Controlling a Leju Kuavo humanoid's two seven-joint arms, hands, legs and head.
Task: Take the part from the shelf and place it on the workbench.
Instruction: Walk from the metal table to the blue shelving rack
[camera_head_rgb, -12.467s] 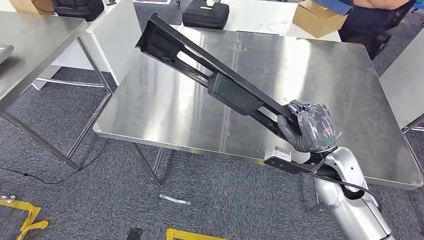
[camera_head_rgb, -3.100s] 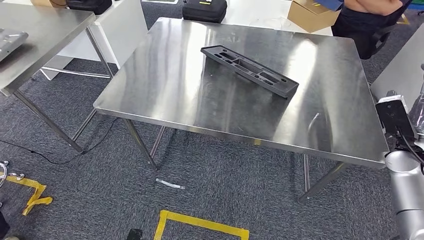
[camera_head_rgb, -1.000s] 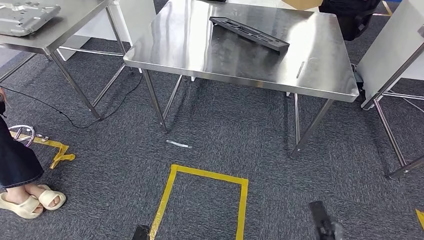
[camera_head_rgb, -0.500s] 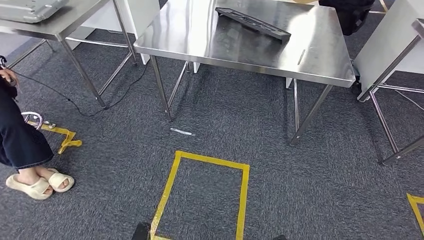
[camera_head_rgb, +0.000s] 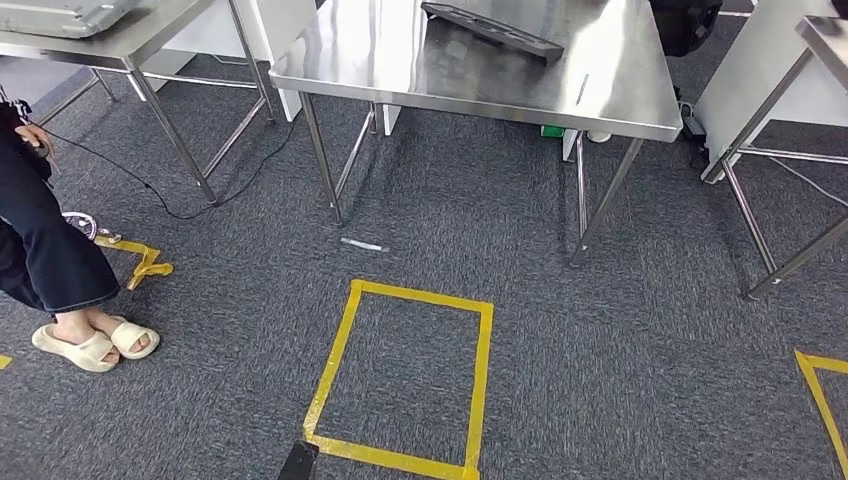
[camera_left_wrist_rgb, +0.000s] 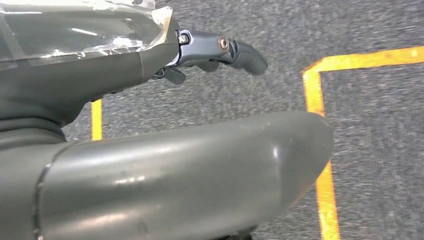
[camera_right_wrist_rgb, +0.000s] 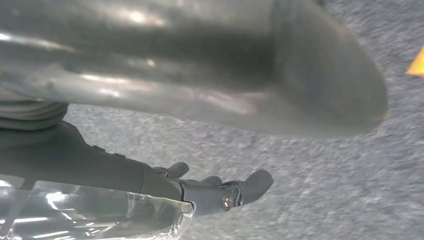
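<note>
Left hand (camera_left_wrist_rgb: 165, 100) hanging over carpet, fingers apart, holding nothing; right hand (camera_right_wrist_rgb: 150, 150) likewise empty, fingers loosely spread above floor; black part (camera_head_rgb: 490, 28) lies flat on steel table (camera_head_rgb: 470, 85), well ahead of both hands, long axis slanting across tabletop, far end cut off by frame edge; neither hand clearly nearer; placement looks done; yellow tape square (camera_head_rgb: 405, 375) on carpet; person (camera_head_rgb: 45, 240) stands at left, mostly cropped.

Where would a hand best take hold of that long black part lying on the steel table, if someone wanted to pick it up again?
Probably at the end of the black part nearest the table's front edge, coming from the robot's side. It lies flat, long and narrow, running diagonally, so fingers could likely close across its width there.
</note>
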